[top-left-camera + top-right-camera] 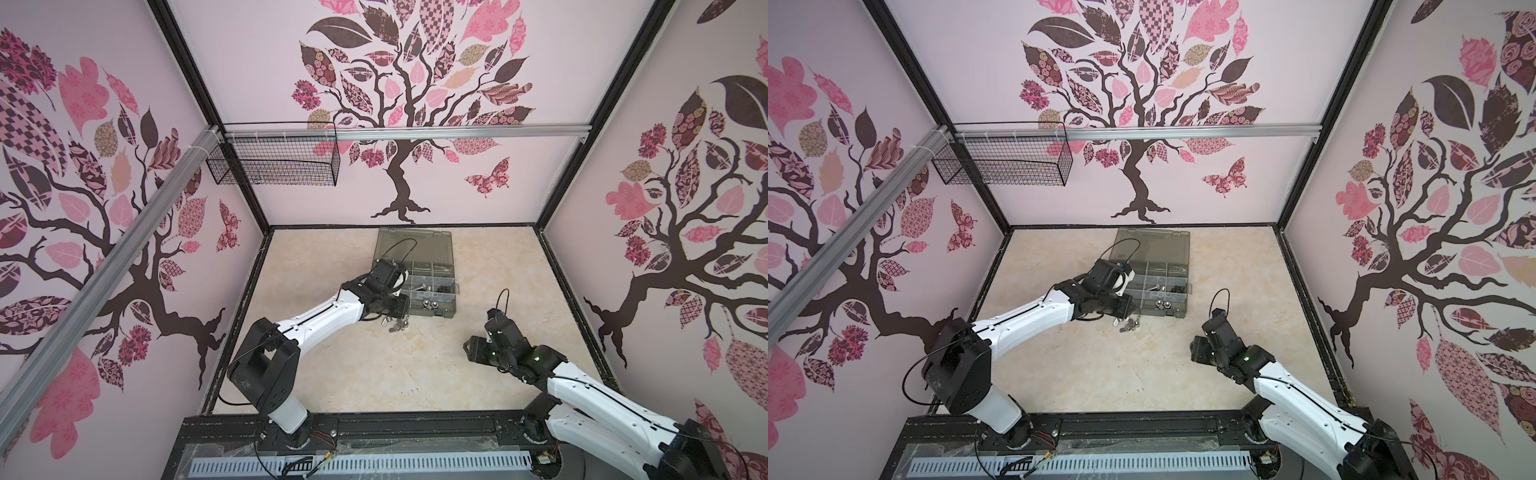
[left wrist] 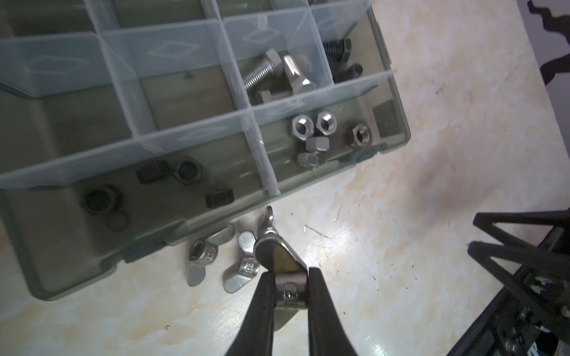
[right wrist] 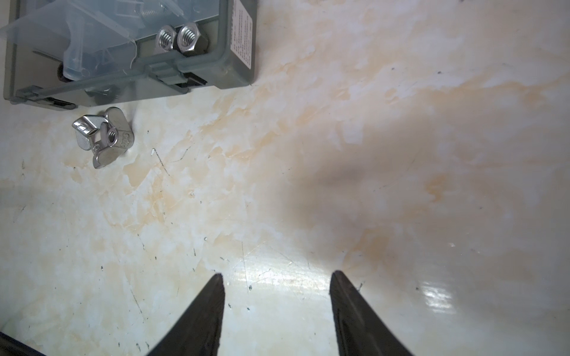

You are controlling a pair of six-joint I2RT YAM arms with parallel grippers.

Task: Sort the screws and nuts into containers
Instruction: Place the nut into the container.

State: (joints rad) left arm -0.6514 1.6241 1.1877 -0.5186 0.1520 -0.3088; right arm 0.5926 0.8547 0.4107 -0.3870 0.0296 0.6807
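Silver wing nut in left gripper

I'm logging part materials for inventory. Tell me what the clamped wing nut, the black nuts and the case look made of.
Wing nut in the left gripper: bright metal, likely plated or stainless steel; mirror-like glare. Black nuts: metal with a dull dark coating, perhaps black oxide; little shine. Case: smoky translucent plastic; contents show through its wall.
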